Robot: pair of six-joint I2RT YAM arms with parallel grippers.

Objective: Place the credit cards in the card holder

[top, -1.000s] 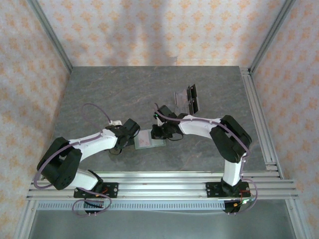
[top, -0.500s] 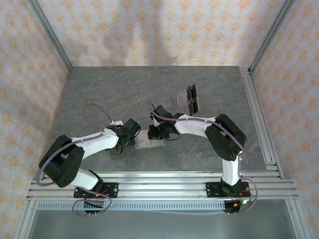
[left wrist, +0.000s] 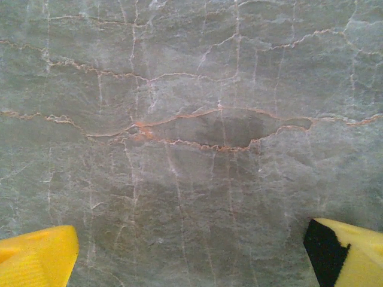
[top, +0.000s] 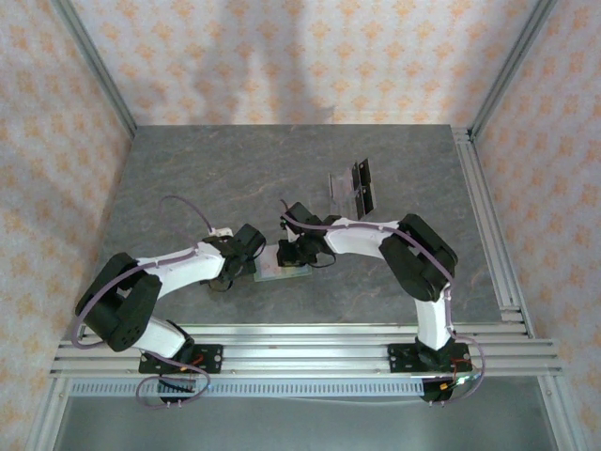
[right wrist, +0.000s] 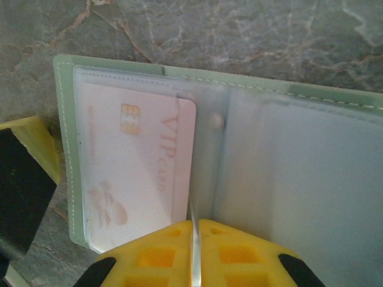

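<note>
R jaws clenching thin edge-on sheet (card/sleeve unclear) | pale-pink VIP card lying ahead-left in open sage-green card holder, long axis twd jaws | L jaws gaping over worktop

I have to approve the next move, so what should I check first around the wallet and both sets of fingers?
1. Card holder lies open on the table: ok.
2. VIP card fully inside the left sleeve: not ok, its right edge seems to stick out.
3. Right gripper is shut on a thin edge; whether that is sleeve or card: cannot tell.
4. Left gripper open, nothing between its fingers: ok.
5. Remaining cards stand at the far side, apart from both arms: ok.
</note>
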